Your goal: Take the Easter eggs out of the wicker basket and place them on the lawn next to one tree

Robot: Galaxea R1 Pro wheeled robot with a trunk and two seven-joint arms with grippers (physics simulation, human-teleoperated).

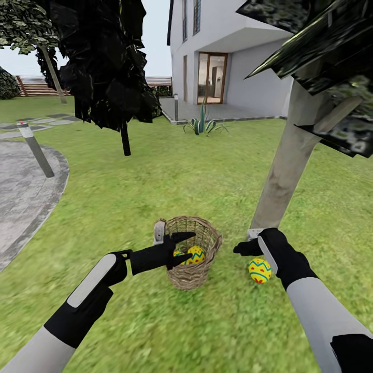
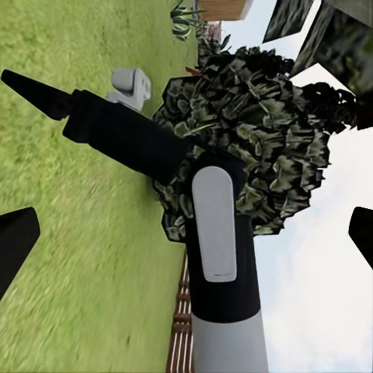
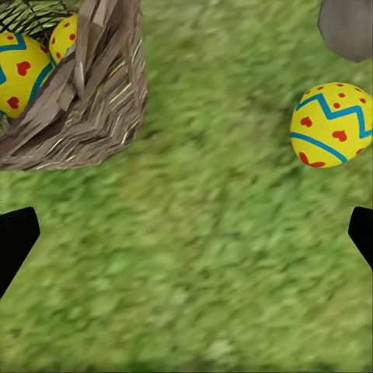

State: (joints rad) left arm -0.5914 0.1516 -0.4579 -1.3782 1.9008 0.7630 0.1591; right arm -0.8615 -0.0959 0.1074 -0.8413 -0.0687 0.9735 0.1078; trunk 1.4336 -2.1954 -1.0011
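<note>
My left hand (image 1: 182, 247), fingers apart, is over the wicker basket (image 1: 203, 274); two Easter eggs (image 1: 196, 254) sit inside it.

Ahead of me: a white house (image 1: 233, 46) with a glass door (image 1: 212, 77), a spiky plant (image 1: 203, 123), a grey stone patio (image 1: 23, 191) and its post (image 1: 35, 149).

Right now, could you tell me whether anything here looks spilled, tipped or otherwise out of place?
Nothing looks spilled or damaged. The wicker basket stands upright on the lawn with two Easter eggs inside, and one Easter egg lies on the grass by the tree trunk.
</note>
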